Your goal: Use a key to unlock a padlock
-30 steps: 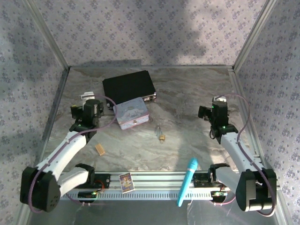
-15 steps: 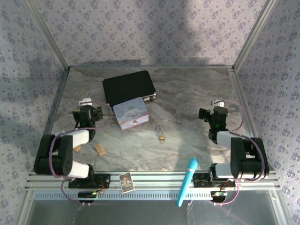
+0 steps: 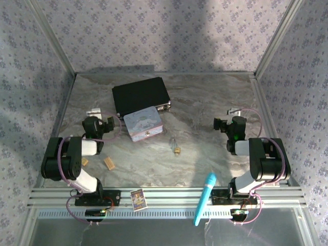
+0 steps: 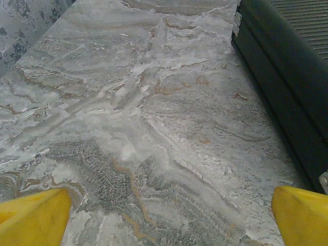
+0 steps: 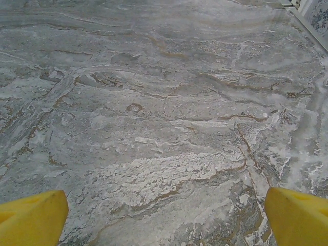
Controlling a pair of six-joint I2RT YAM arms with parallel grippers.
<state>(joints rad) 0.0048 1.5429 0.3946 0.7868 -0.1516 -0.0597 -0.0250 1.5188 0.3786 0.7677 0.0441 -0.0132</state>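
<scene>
1. The left gripper (image 4: 166,220) has its jaws released and spread wide. In its wrist view, its two yellow fingertips (image 4: 33,219) sit at the bottom corners with only bare tabletop between them.
2. The right gripper (image 5: 166,218) is just as wide apart and grasps nothing. Its yellow fingertips (image 5: 32,218) frame a patch of grey tabletop.
3. From above, the left gripper (image 3: 94,114) hovers low at the left of the table, with its arm folded back near its base. The right gripper (image 3: 233,114) mirrors it at the right side.
4. The tiny brass-yellow padlock (image 3: 177,150) lies flat on the table, roughly midway between the two grippers and a little nearer the front. It is well apart from both.
5. The padlock's body is a small golden block. A thin silver shackle loop reaches from it toward the back wall. It is too small to tell whether the shackle is latched.
6. The grey marble-patterned table (image 3: 205,102) has swirling white and rust-brown veins.
7. A flat black rectangular case (image 3: 139,95) lies at the back left. Its dark side wall runs along the right edge of the left wrist view.
8. A pastel lilac rectangular tin (image 3: 143,124) touches the case's near edge, up and to the left of the padlock.
9. Two flat tan blocks lie near the left arm, the larger one (image 3: 109,163) beside the smaller one (image 3: 85,162).
10. A turquoise microphone-shaped toy (image 3: 205,199) lies across the metal front rail (image 3: 169,196), near the right arm's base.
11. A small picture card (image 3: 138,199) rests on the same rail.
</scene>
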